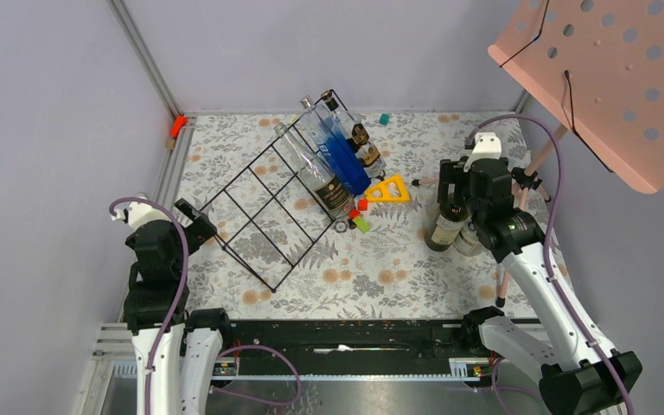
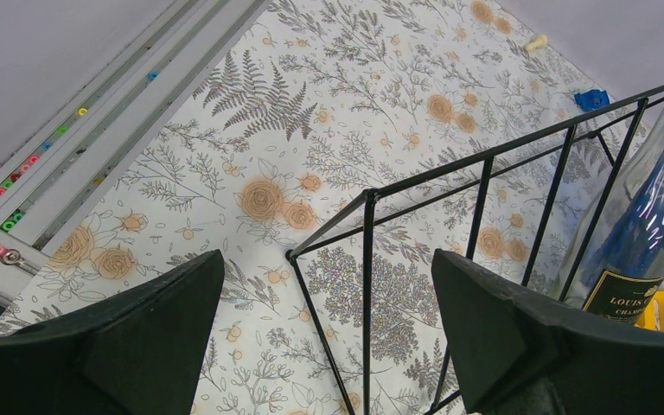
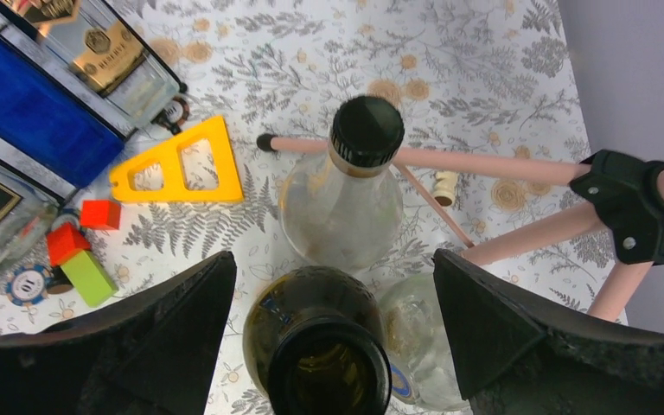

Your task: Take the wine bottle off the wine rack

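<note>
The black thin-wire wine rack of square grid panels lies slanted across the flower-patterned table. At its far end several bottles lie side by side across the wires. One is a clear glass bottle with a black and gold label, one is a deep blue bottle, and one is a clear bottle with a brown label.

To the right of the rack, well apart from it, a dark green glass wine bottle stands upright on the table with its mouth open. A clear bottle with a black cap stands just behind it, and another clear bottle stands at its side.

The right arm reaches over this group. Its jaws are spread, one on each side of the green bottle's neck, and a gap shows on both sides.

Between the rack and these standing bottles lie a yellow plastic triangle, two red blocks, a green block and a round chip. The pale pink legs of a stand cross the table behind the bottles, and its perforated pink panel hangs above the rack's right.

The left arm is at the rack's near left corner. Its jaws are spread, and the left wrist view frames the corner wire between them without showing contact.
</note>
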Robot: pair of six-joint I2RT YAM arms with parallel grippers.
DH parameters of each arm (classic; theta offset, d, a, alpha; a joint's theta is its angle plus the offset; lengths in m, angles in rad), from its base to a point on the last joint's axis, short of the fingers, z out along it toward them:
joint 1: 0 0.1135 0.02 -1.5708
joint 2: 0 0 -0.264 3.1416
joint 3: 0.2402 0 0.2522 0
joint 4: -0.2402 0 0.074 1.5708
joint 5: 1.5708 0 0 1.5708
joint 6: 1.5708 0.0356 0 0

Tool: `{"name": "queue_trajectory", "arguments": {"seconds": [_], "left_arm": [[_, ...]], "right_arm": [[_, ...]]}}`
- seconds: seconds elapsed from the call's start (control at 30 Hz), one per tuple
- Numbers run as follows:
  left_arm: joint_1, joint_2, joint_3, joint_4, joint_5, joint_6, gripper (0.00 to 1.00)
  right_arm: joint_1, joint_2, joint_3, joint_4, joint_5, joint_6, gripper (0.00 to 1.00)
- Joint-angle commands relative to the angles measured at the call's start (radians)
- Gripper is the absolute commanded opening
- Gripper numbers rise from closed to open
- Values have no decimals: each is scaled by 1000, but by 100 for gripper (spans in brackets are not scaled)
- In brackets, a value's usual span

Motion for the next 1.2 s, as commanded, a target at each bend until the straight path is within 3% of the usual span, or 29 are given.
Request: {"name": "queue_trajectory", "arguments": {"seconds": [0.0, 0.3, 0.67, 0.93, 1.17], "left_arm": [[5, 9, -3, 53, 17, 11, 99], [5, 10, -3, 54, 20, 11, 99], [5, 2, -4, 53, 15, 11, 99], [6, 4, -1, 47, 5, 10, 99], [5, 5, -1, 45, 2, 9, 99]], "right_arm": [[-6, -11, 91, -33, -26, 3, 92], [-5, -21, 211, -23, -16, 34, 93], [6, 128, 429, 31, -132, 157, 93], [162, 319, 625, 30, -144, 99, 93], [275, 550, 860, -79, -324, 11, 91]]}}
